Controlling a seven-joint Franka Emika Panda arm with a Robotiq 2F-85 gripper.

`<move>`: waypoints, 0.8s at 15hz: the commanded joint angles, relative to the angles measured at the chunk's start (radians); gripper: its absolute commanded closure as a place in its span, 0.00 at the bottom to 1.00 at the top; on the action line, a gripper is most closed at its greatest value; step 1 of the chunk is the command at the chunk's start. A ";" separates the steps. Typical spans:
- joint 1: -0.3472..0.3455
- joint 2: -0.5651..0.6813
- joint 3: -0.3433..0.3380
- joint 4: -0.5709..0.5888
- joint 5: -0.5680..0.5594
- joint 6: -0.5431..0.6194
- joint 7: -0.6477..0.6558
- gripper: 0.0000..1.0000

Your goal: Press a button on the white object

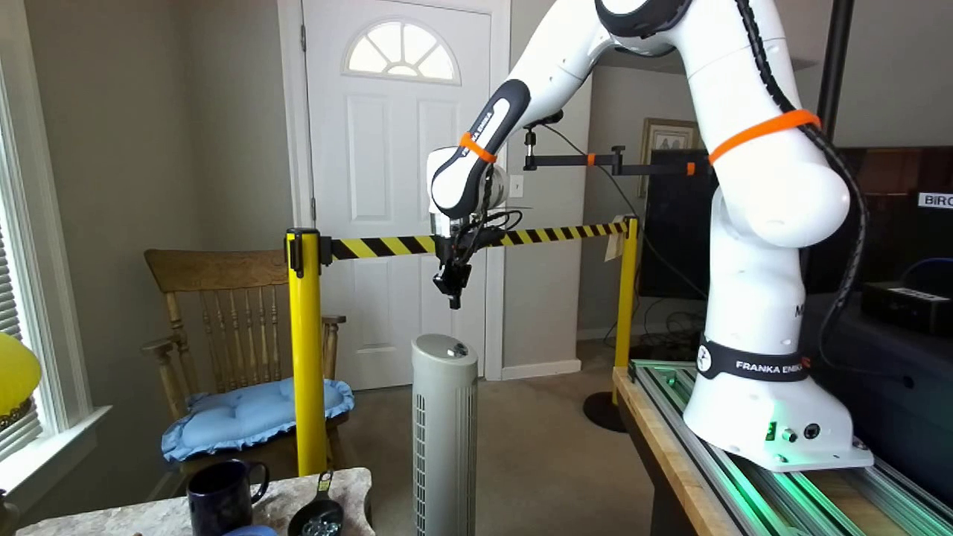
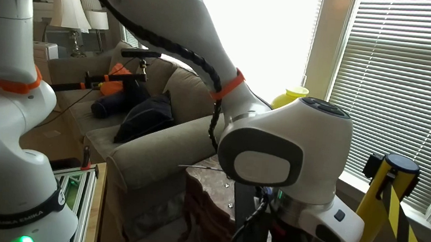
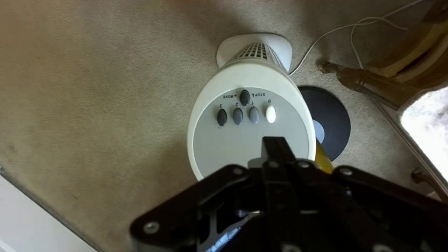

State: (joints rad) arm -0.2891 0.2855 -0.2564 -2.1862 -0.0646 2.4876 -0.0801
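The white object (image 1: 445, 432) is a tall slim grey-white tower standing upright on the carpet in an exterior view. In the wrist view I look down on its oval top panel (image 3: 241, 143). The panel has a row of oval buttons: a white button marked 0 (image 3: 270, 114), grey buttons marked 1 (image 3: 253, 114) and 2 (image 3: 238, 116), and a dark button marked 3 (image 3: 222, 117). Another dark button (image 3: 244, 97) sits behind the row. My gripper (image 1: 455, 304) is shut and empty, pointing down above the tower, apart from it. Its joined fingertips (image 3: 274, 140) overlap the panel in the wrist view.
A yellow post (image 1: 307, 357) with a striped belt (image 1: 387, 246) stands near a wooden chair (image 1: 223, 275). A stone-topped table (image 1: 357, 487) holds a dark mug (image 1: 220, 495) and a small pan (image 1: 316, 514). A white cord (image 3: 315, 43) lies on the carpet.
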 commanded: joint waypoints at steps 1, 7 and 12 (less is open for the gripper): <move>-0.007 -0.005 0.000 0.001 0.019 -0.007 -0.011 0.99; -0.013 -0.018 0.004 0.001 0.038 -0.016 -0.019 1.00; -0.006 0.034 0.003 0.006 0.026 0.062 0.000 1.00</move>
State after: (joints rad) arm -0.3029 0.2816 -0.2501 -2.1857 -0.0290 2.4964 -0.0989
